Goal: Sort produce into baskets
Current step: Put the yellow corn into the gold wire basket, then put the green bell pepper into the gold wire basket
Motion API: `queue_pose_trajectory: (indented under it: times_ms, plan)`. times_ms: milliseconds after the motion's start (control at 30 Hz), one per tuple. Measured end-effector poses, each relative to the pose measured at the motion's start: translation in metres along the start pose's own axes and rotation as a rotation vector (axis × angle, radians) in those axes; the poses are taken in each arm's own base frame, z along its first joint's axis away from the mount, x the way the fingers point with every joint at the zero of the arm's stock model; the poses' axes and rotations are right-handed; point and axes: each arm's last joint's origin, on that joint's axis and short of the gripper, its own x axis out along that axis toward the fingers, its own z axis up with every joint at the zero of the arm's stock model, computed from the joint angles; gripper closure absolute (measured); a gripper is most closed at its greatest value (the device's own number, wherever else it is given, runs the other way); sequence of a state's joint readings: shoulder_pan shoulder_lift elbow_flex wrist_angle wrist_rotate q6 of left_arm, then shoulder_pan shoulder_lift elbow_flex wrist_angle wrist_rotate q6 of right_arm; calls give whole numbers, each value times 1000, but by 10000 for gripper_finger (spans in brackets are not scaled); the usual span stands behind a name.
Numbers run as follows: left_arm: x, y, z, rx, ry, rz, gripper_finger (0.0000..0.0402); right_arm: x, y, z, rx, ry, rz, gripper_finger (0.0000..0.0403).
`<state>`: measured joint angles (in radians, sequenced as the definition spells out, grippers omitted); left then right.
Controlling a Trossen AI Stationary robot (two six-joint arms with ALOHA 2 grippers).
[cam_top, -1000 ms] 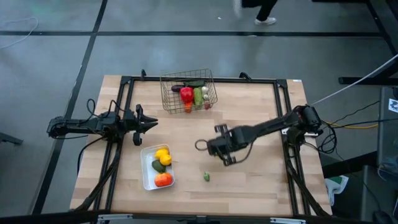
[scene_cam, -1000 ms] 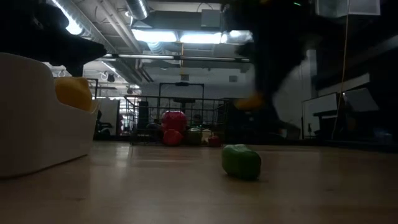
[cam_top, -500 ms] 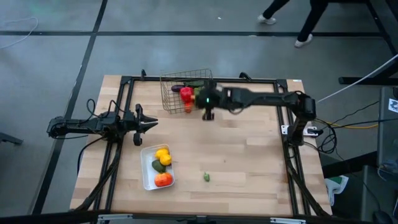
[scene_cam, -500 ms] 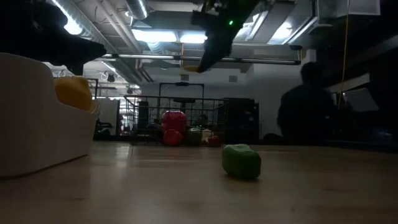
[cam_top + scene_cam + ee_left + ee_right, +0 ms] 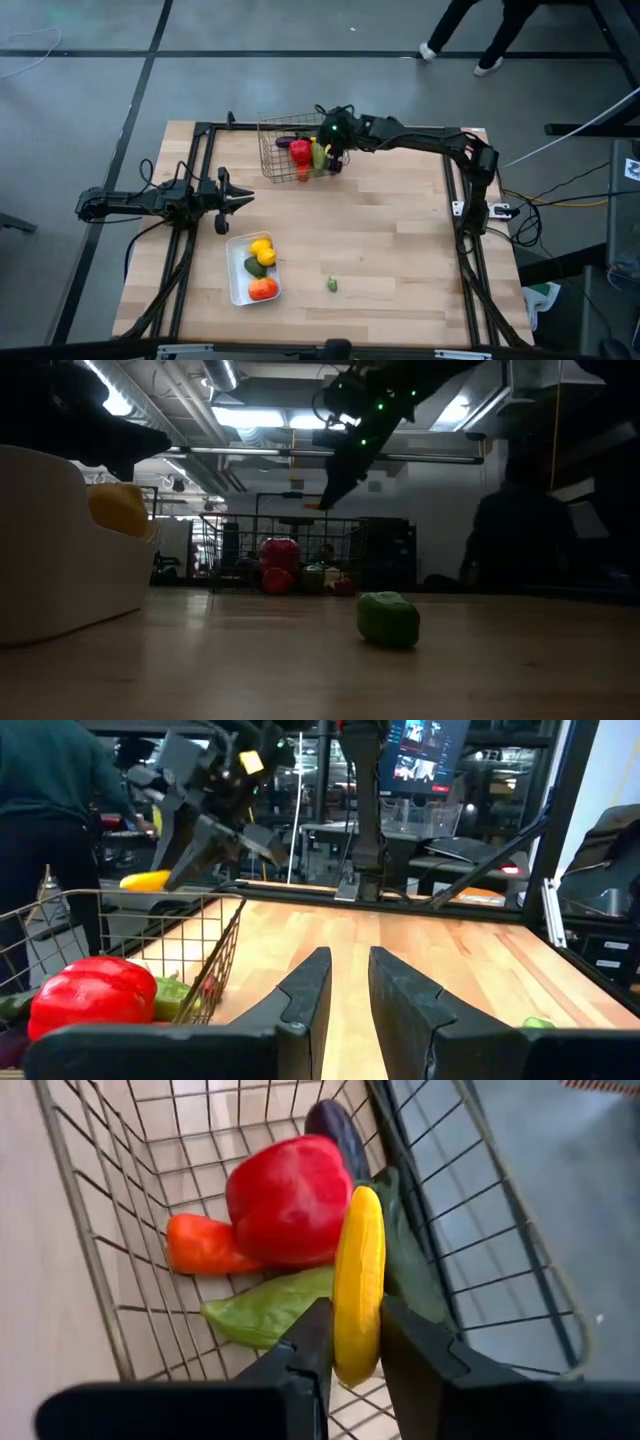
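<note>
My right gripper (image 5: pixel 333 152) hangs over the right part of the brown wire basket (image 5: pixel 275 150) at the table's far edge, shut on a long yellow vegetable (image 5: pixel 358 1270). Below it in the basket lie a red pepper (image 5: pixel 290 1195), an orange piece (image 5: pixel 200 1248), green pieces (image 5: pixel 270 1312) and a purple eggplant (image 5: pixel 338 1132). The white tray (image 5: pixel 234 290) near the front left holds a lemon (image 5: pixel 262 247), a green piece and an orange tomato (image 5: pixel 263 289). My left gripper (image 5: pixel 240 198) waits at the table's left, open by a narrow gap and empty. My right gripper pinches the yellow vegetable between its two fingers by the sides of one end (image 5: pixel 355 1350). The rest of it sticks out past the fingertips. The fingers slant down from above. The vegetable is lifted clear above the basket's contents and also shows in the left wrist view (image 5: pixel 145 880).
A small green piece (image 5: pixel 332 285) lies alone on the bare wood near the front middle, also in the low view (image 5: pixel 388 618). A dark metal frame runs round the table. A person's legs (image 5: pixel 470 30) show on the floor beyond the far edge.
My right gripper has swung from the table's middle toward the far edge, rising, and now stands over the wire basket with the yellow vegetable still between its fingers. A person has walked along beyond the far edge.
</note>
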<state>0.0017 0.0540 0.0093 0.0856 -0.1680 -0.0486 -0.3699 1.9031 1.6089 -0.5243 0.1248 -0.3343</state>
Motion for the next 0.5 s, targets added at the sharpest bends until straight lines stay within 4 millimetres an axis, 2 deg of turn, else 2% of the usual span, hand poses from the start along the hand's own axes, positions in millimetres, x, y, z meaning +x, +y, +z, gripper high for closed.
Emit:
queue_pose_trajectory:
  times_ms: [133, 367, 500]
  plan:
    - [0, 0, 0, 0, 0, 0, 334, 10, 1, -4, 38, 15, 28, 308]
    - [0, 0, 0, -1, 0, 0, 334, 15, 3, -5, 41, 23, 37, 213]
    - [0, 0, 0, -1, 0, 0, 334, 15, 3, -5, 41, 21, 37, 176]
